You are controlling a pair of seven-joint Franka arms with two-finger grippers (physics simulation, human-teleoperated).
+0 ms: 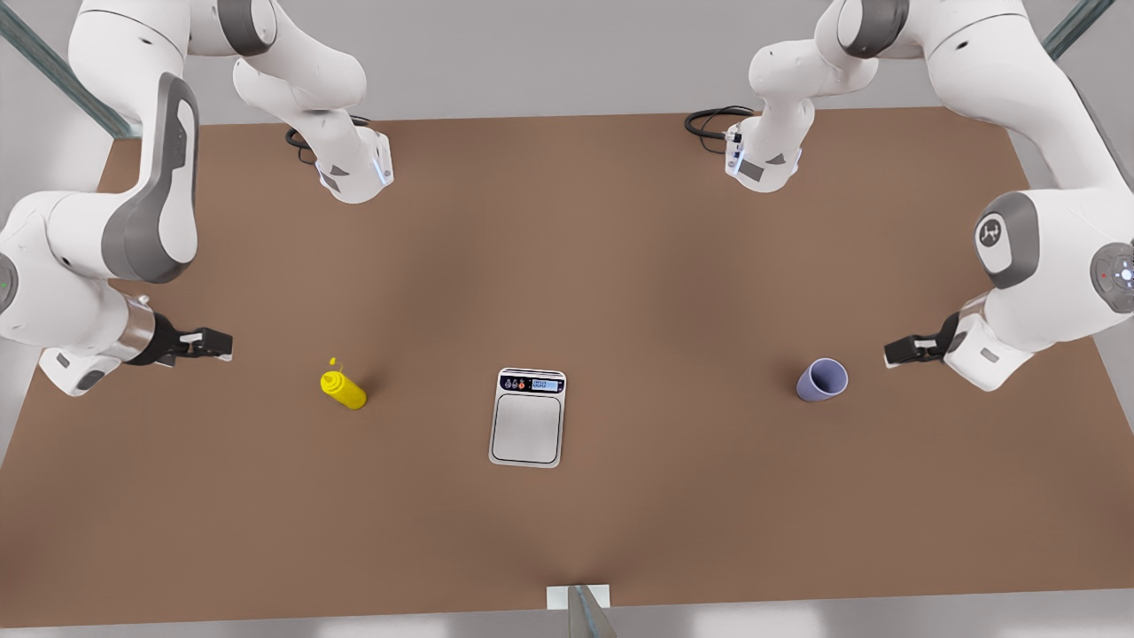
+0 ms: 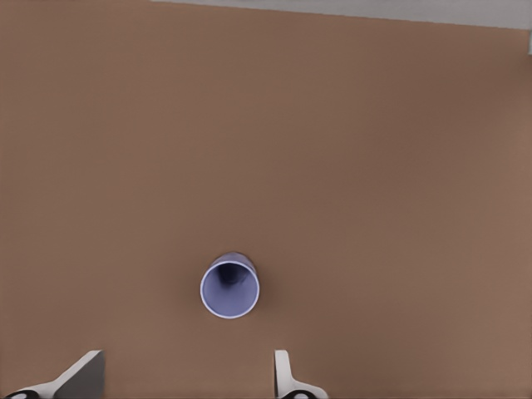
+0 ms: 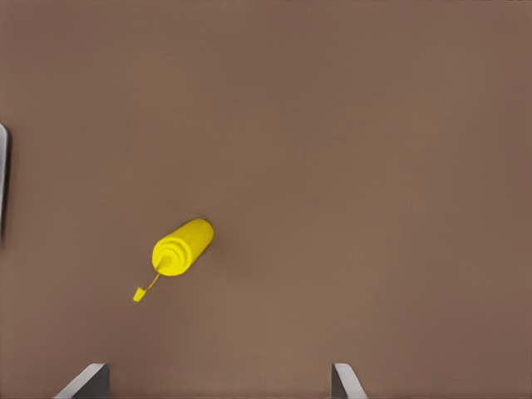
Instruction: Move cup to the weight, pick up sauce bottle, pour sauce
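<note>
The lavender-blue cup (image 1: pixel 822 380) stands upright on the brown table at the front view's right; the left wrist view looks down into its dark inside (image 2: pixel 229 288). My left gripper (image 1: pixel 890 353) (image 2: pixel 183 378) hovers open just to the right of it, holding nothing. At the front view's left stands the yellow sauce bottle (image 1: pixel 343 388) (image 3: pixel 183 246), nozzle up, its small cap dangling. My right gripper (image 1: pixel 221 344) (image 3: pixel 216 382) is open to the left of the bottle, apart from it. Between cup and bottle lies the weight (image 1: pixel 527 425), a flat silver scale with nothing on its plate.
Black cables (image 1: pixel 306 142) (image 1: pixel 709 121) loop at the two arm bases along the table's far edge. A small white bracket (image 1: pixel 578 596) sits at the middle of the near edge. The scale's edge (image 3: pixel 2 183) shows in the right wrist view.
</note>
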